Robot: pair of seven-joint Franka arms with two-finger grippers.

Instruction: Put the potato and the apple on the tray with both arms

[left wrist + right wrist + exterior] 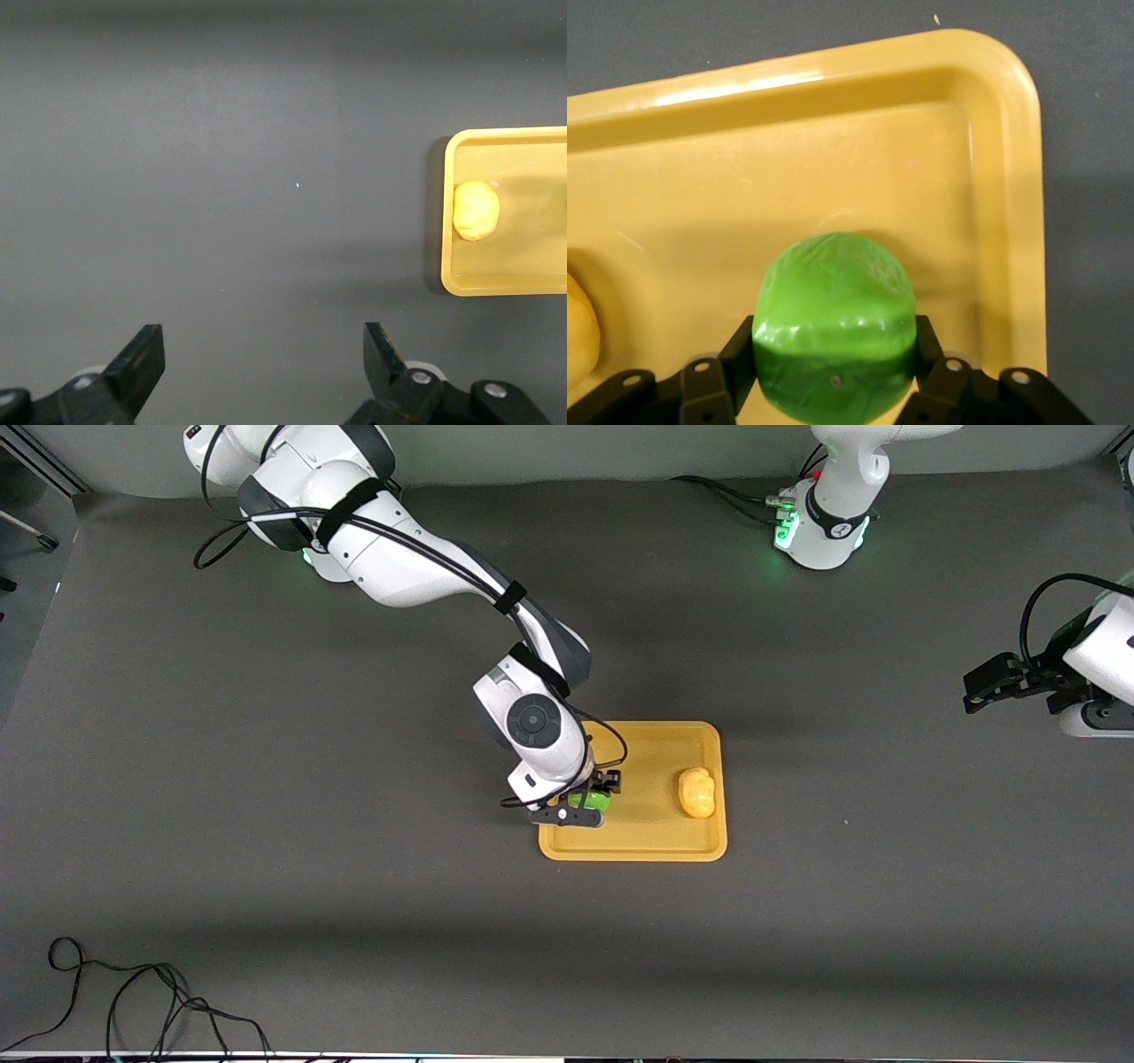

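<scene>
The small lumpy yellow-orange toy potato (697,792) already lies on the flat rectangular mustard-yellow plastic tray (651,850), at the end toward the left arm, so 1 of the 2 placements looks done. The small round glossy bright green toy apple (833,341) is clamped between the fingers of the right gripper (591,801), which is low over the tray's end toward the right arm; in the right wrist view the apple sits just above the tray floor, and whether it touches the floor cannot be told. What seems left is letting go of the apple and lifting clear. The left gripper (261,367) hangs with its fingers spread wide and empty over bare dark grey table (266,824), well apart from the tray; that arm waits.
</scene>
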